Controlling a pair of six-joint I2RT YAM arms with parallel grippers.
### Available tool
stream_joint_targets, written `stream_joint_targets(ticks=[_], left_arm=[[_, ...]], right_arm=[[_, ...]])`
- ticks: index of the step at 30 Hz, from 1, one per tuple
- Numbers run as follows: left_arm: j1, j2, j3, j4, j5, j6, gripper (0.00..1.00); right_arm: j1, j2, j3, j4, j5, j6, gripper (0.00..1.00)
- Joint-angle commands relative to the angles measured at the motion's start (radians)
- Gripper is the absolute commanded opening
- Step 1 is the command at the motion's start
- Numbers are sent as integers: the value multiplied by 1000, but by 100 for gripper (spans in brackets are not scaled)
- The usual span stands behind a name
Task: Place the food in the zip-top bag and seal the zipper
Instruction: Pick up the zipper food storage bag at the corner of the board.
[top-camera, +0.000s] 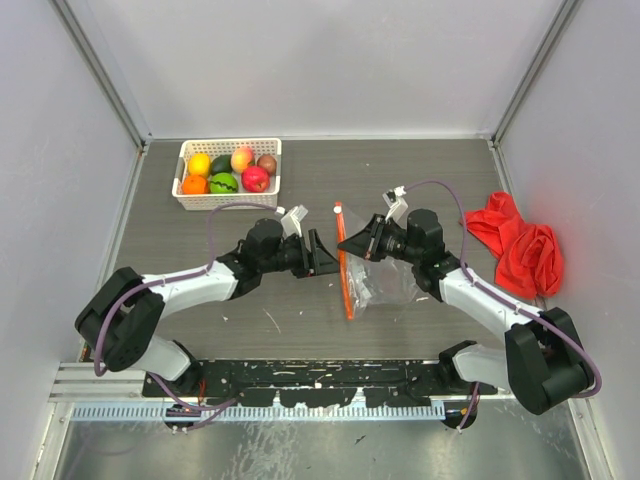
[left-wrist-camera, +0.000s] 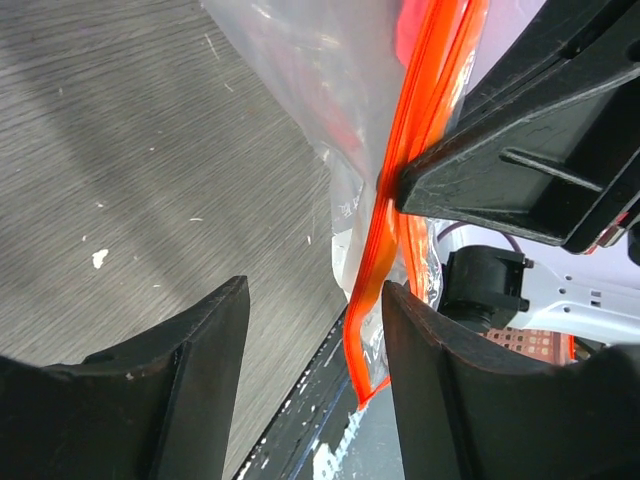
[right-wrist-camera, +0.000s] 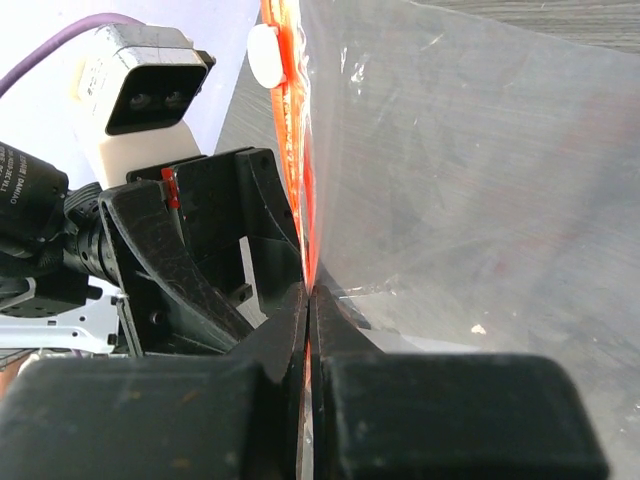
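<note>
Clamps the right gripper (right-wrist-camera: 310, 330) onto the zipper (right-wrist-camera: 298, 200), fingers pressed flat together with the orange-red strip pinched between them, partway along its length. Holds the left gripper (left-wrist-camera: 315, 370) spread wide, facing the right one across the strip. Takes the zipper down through that gap, close against the inner face of one finger (left-wrist-camera: 440, 390) and well apart from the other; cannot tell whether strip and finger actually touch. Shows the zip-top bag (top-camera: 388, 285) near the middle of the table (top-camera: 430, 180), its clear crumpled film lying on the right arm's side of the strip. Has the white slider tab (top-camera: 337, 209) at the far end of the zipper, away from the arm bases. Shows the food (top-camera: 225, 172) all inside the white basket (top-camera: 232, 203) at the far left corner, well apart from the bag. Shows a red cloth (top-camera: 520, 250) bunched at the table's right edge, beside the right arm.
</note>
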Motion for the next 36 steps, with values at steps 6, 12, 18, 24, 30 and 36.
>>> stream_joint_targets(ticks=[6, 12, 18, 24, 30, 36], left_arm=[[-30, 41, 26, 173, 15, -71, 54], [-33, 73, 17, 215, -9, -114, 44], [-33, 65, -7, 212, -60, -116, 26], [-32, 24, -20, 161, -101, -85, 9], [-32, -25, -18, 63, -159, -48, 0], [-32, -44, -13, 12, -194, -27, 0]], right_arm=[[6, -14, -25, 114, -17, 42, 6], [5, -14, -38, 133, -18, 52, 9], [6, -26, -36, 121, -21, 47, 12], [6, -46, -35, 77, 2, 28, 21], [21, -79, 2, -48, 76, -30, 31], [77, -97, 46, -201, 193, -142, 45]])
